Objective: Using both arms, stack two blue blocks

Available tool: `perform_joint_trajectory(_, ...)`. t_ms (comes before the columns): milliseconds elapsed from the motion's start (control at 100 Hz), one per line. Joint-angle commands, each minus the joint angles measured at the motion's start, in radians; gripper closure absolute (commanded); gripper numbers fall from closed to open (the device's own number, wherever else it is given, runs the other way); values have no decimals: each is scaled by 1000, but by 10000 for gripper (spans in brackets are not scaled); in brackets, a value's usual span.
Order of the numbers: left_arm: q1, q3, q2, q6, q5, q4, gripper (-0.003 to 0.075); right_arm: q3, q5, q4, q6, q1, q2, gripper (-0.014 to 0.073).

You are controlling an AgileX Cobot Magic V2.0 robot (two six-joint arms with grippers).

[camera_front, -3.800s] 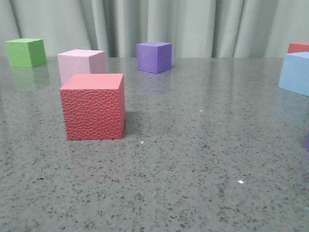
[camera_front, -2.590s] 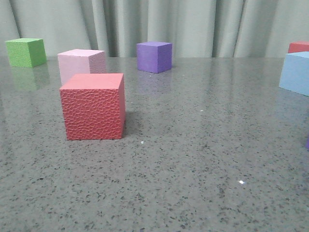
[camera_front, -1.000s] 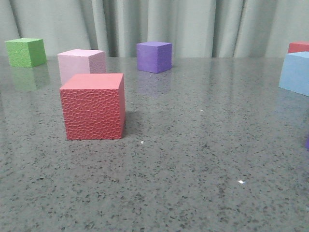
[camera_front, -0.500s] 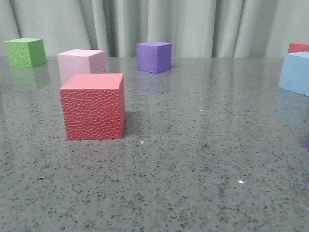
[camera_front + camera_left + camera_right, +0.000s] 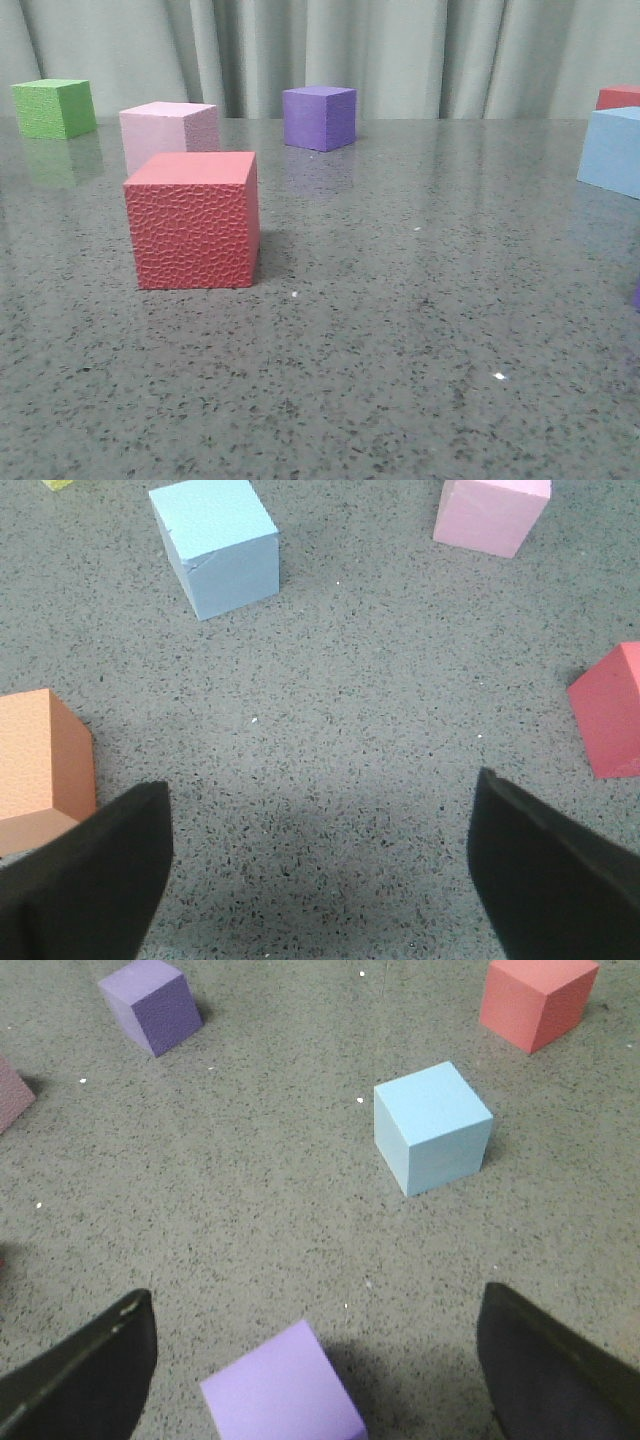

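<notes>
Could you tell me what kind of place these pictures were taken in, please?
Probably a robot lab test bench: a speckled grey tabletop scattered with plain foam cubes, such as a blue block and a red cube, a grey curtain as backdrop, and open grippers hanging above.

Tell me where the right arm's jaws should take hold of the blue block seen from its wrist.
Best from above, the jaws closing on two opposite upright faces of the blue block. It sits flat on the table with its top face level and bare floor on every side, so any opposite pair looks reachable. It stands turned relative to the open right gripper, so the wrist would likely need to rotate to square up.
</notes>
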Motion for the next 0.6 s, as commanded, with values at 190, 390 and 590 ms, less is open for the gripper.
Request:
perform_joint_trajectory(190, 4, -32, 9, -2, -50, -4, 200, -248, -8, -157, 0, -1, 273, -50)
perform_joint_trajectory(390, 4, -32, 9, -2, -50, -4, 207, -396, 22, -188, -64, -1, 448, -50)
perform_joint_trajectory(590, 4, -32, 9, -2, -50, -4, 207, -497, 48, -175, -160, -15, 587, -50)
